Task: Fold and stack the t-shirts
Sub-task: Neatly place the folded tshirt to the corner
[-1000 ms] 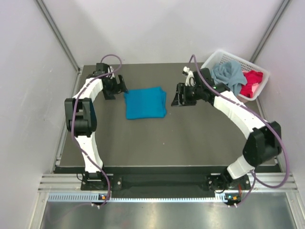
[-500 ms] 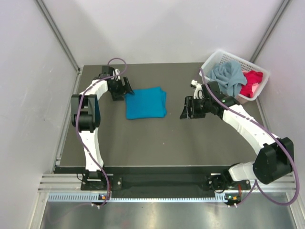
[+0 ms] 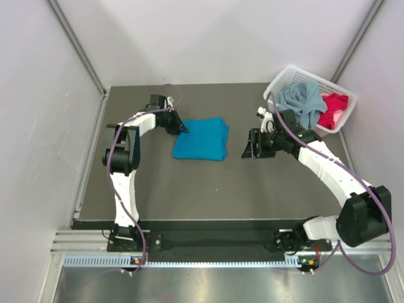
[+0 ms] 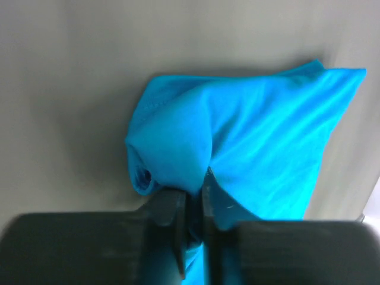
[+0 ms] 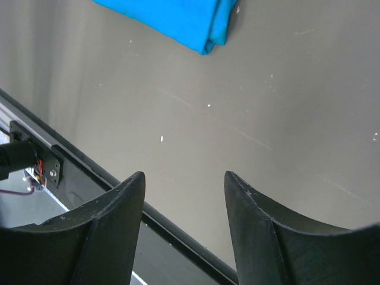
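Hovering empty over the desk [image 3: 221, 189], the right claw [image 3: 247, 146] has its fingers parted about halfway and sits at 3 o'clock of the folded teal-blue t-shirt [image 3: 202, 139], apart from it. The left claw [image 3: 183, 128] is pinched tight on that shirt's 10 o'clock corner, bunching the cloth. Farther back, at the desk's 2 o'clock corner, the white basket [image 3: 293, 69] holds the grey-blue t-shirt [image 3: 303, 101] with the red-pink t-shirt [image 3: 333, 110] at its 3 o'clock.
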Available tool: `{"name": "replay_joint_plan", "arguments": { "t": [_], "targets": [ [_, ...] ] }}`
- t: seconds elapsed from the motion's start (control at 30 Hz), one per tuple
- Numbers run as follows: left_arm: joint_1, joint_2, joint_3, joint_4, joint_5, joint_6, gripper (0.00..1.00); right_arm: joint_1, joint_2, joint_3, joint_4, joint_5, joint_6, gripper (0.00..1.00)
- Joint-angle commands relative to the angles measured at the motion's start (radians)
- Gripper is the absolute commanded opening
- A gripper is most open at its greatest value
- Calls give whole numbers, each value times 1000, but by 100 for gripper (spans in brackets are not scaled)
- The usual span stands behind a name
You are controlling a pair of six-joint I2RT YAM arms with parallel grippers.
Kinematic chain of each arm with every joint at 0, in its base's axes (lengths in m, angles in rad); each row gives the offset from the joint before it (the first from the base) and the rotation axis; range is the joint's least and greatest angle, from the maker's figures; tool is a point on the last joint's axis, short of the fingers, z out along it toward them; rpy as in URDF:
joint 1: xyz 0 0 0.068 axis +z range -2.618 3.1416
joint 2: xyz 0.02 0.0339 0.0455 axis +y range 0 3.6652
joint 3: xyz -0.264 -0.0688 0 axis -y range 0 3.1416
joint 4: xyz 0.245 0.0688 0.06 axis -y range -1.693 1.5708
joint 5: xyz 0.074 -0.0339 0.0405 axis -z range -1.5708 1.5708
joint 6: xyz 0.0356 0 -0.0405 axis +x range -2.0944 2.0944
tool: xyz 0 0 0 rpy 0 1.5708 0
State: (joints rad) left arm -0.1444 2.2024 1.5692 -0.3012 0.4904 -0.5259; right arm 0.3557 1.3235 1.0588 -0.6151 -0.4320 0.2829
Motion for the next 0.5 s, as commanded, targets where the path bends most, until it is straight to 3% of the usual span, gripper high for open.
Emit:
{"name": "replay_joint_plan", "arguments": {
  "t": [0.0, 0.2, 0.47],
  "targets": [
    [5, 34, 43, -71, -82, 35, 0, -15, -64, -28, 11, -24, -30, 56],
    [3, -62, 113, -170, -295, 151, 0, -18, -115, -71, -17, -25, -44, 56],
    [5, -99, 261, -279, -717, 377, 0, -20, -127, -71, -84, -13, -57, 56]
  ]
}}
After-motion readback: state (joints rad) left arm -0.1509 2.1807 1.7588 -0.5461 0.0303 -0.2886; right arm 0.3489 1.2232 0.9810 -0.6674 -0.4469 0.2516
